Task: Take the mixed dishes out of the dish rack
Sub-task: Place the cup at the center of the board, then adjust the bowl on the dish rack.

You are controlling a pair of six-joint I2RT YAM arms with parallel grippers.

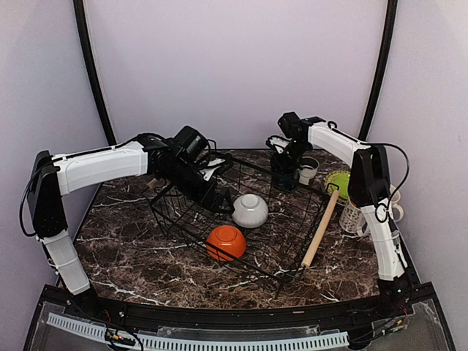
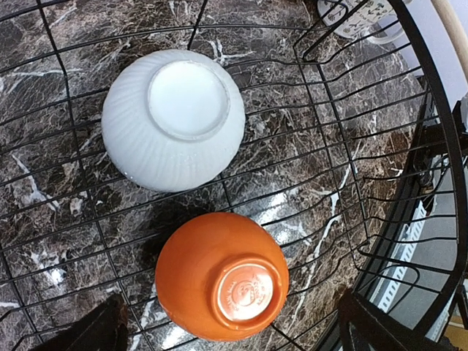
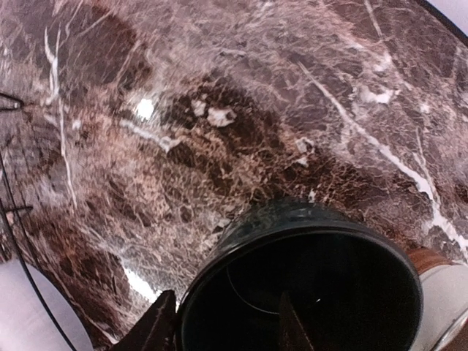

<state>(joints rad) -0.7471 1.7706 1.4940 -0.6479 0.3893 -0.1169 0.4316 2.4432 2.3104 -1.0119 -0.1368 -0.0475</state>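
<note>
Dark brown marble table (image 1: 131, 252), and the large black wire dish rack (image 1: 183, 219) sits at its centre, a light wooden rod handle (image 1: 320, 228) along the rack's right side. Two dishes are inside, both upside down: a ribbed white bowl (image 2: 174, 121) and, nearer the front edge, a glossy orange bowl (image 2: 223, 278). There's a round maker's stamp on the orange foot, too small to read.

Outside the rack, a lime-green plate (image 1: 338, 183) lies towards the right edge, with patterned white mugs (image 1: 355, 216) just in front of it. At the rack's far right corner a dark green cup (image 3: 307, 285) stands upright on the marble, a small white cup (image 1: 308, 170) just beside it.

The left gripper (image 2: 238, 329) hangs over the bowls, jaws spread wide, holding nothing. The right gripper (image 3: 225, 325) straddles the green cup's rim, one finger outside, one inside and apparently clear of the wall: a loose, open hold.
</note>
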